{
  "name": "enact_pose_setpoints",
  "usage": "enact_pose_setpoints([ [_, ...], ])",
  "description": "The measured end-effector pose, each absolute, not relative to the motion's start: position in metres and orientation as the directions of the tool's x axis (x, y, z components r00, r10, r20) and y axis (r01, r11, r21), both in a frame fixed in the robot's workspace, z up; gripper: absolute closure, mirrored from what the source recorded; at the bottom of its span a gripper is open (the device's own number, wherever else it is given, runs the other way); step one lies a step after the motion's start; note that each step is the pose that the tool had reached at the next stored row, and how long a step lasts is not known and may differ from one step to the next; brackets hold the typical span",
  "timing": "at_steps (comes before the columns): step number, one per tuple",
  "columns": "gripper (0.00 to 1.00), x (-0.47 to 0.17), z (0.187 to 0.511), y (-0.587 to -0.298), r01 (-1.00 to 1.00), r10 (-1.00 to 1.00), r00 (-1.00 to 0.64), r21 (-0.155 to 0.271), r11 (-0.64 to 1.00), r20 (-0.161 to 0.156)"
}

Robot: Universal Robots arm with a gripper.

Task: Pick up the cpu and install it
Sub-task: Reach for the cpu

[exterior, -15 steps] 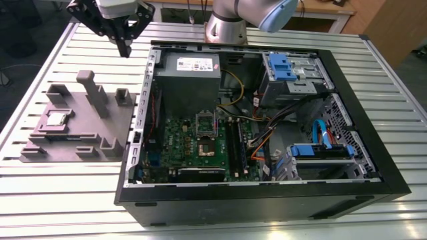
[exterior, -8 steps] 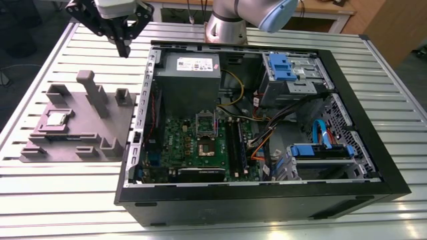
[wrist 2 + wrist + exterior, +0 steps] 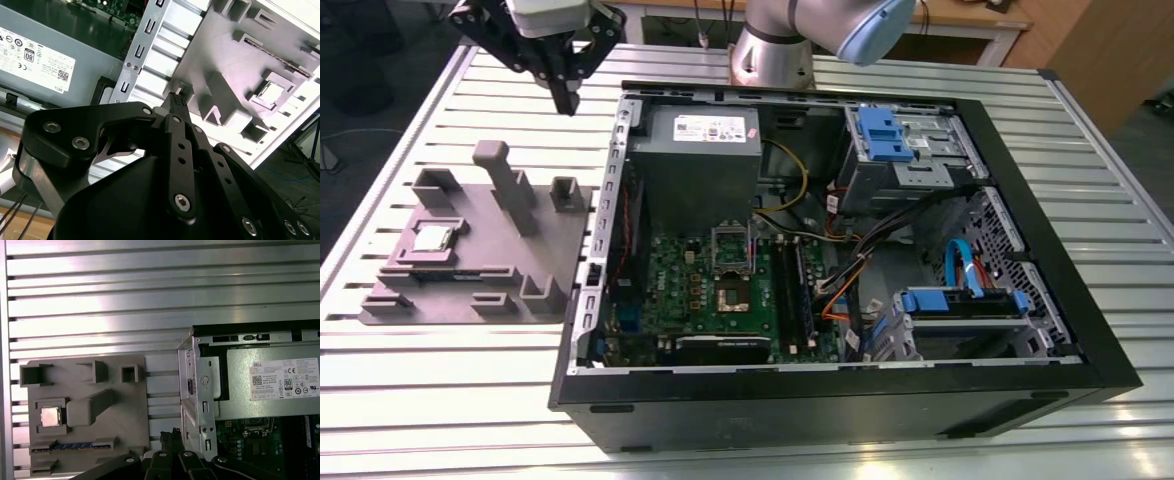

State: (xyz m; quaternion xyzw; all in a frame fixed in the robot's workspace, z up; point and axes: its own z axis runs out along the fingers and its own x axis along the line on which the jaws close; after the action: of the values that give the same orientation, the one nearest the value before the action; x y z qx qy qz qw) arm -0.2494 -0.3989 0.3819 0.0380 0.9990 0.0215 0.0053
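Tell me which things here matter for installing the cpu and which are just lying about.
For the job: cpu in its grey holder, gripper, motherboard socket.
Lying about: power supply, blue drive brackets, cables.

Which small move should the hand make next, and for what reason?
Probably carry the hand over the cpu: it is shut, holds nothing and hangs beside the computer case, while the cpu lies in the grey fixture.

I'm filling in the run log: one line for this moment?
cpu: lying in grey fixture, untouched | gripper: shut, empty, above table between fixture and computer case | install: not yet done
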Motion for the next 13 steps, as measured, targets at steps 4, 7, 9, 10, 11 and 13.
enact_pose_setpoints([
  [4, 0.90, -0.2508, 0.3817, -0.3989, 0.076, 0.076, -0.997, 0.043, 0.996, -0.009],
  [7, 0.90, -0.2515, 0.3816, -0.3989, 0.076, 0.076, -0.997, 0.043, 0.996, -0.009],
  [9, 0.90, -0.2525, 0.3816, -0.3989, 0.076, 0.076, -0.997, 0.043, 0.996, -0.009],
  [10, 0.90, -0.2534, 0.3816, -0.3990, 0.076, 0.076, -0.997, 0.043, 0.996, -0.009],
  [11, 0.90, -0.2542, 0.3815, -0.3989, 0.076, 0.076, -0.997, 0.043, 0.996, -0.009],
  [13, 0.90, -0.2558, 0.3814, -0.3989, 0.076, 0.076, -0.997, 0.043, 0.996, -0.009],
])
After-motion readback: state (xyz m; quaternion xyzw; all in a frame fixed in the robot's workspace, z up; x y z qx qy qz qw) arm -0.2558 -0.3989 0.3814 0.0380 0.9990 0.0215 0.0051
